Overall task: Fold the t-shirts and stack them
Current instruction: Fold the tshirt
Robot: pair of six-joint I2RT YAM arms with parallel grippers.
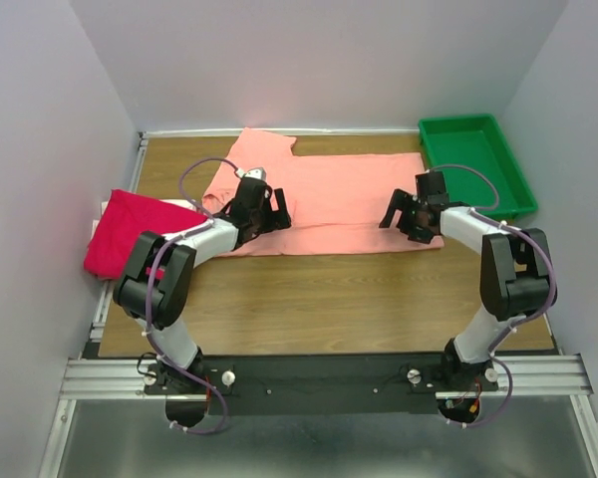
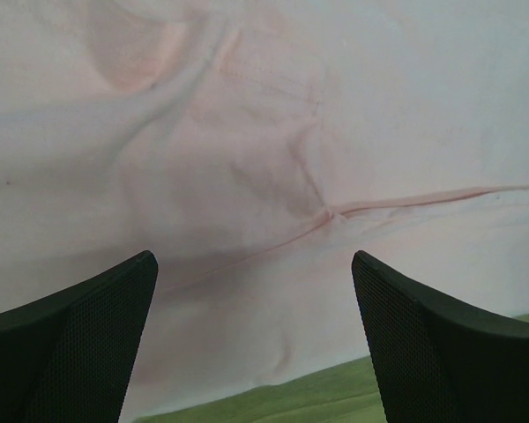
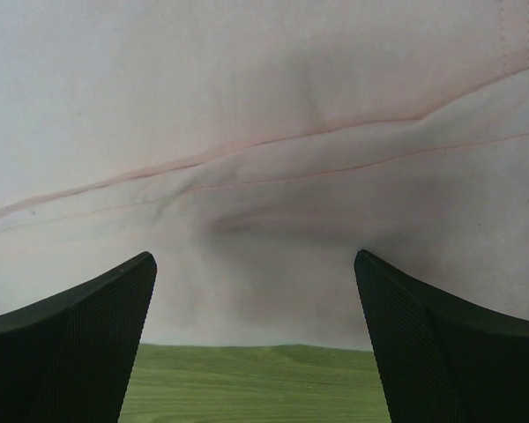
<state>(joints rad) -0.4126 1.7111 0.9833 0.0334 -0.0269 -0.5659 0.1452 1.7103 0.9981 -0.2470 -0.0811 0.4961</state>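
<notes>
Wooden table (image 1: pixel 329 299): working area is the 12 o'clock half, the near half is bare board.

Salmon t-shirt (image 1: pixel 339 199): spread flat across the far half from about 10 to 2 o'clock, body lying sideways, one sleeve poking toward 12. Near side, sleeve included, already folded in over the body. Near edge runs roughly straight left to right, so it's the natural line to pick up. A few shallow wrinkles and a seam ridge show in both wrist views, nothing bunched.

Magenta-red t-shirt (image 1: pixel 130 234): parked at 9 o'clock, partly overhanging the left table edge and just touching or slightly under the salmon one. Overhead view is too coarse to say whether it's folded or only flattened. My read: it's out of the way so the salmon shirt gets the full spread.

Green plastic tray (image 1: pixel 475 159): at 2 o'clock, just beside the salmon shirt's right end. Nothing visible inside, not part of this step.

Left gripper (image 1: pixel 277 211): over the shirt's near-left part, fingers spread wide, holding nothing. Wrist view shows cloth between the fingers, with the cloth edge and wood just at 6 o'clock of them.

Right gripper (image 1: pixel 397 221): mirrored over the near-right part, jaws equally wide, empty. Same picture from its wrist: cloth edge and wood strip at 6.

Judgement: both arms are set to slide the shirt toward 6 with open grippers. Symmetric spacing should keep the edge straight. Risk: dragging the shirt into the tray.
</notes>
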